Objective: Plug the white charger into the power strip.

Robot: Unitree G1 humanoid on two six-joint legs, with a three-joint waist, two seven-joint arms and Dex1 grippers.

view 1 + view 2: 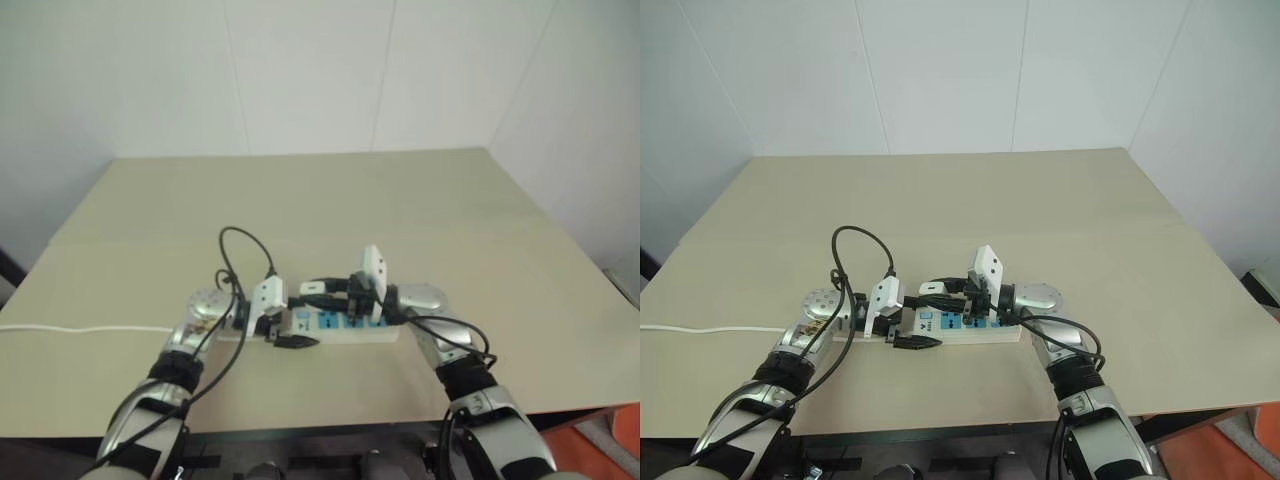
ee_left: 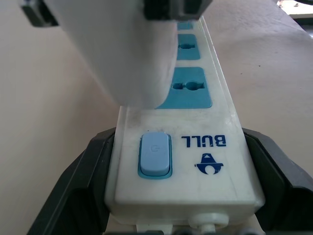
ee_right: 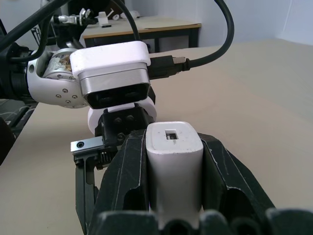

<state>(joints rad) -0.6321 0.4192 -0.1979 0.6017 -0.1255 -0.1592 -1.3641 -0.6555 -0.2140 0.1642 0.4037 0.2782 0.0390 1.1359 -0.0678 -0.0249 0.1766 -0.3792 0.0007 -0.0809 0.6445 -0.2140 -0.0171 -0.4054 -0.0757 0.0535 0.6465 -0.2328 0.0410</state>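
Right now the left gripper [image 2: 181,196] is clamped on the switch end of the power strip [image 2: 205,122], flat on the table [image 1: 300,200]. Just above its first blue socket, the right gripper [image 3: 173,191] pinches the white charger [image 3: 173,161].
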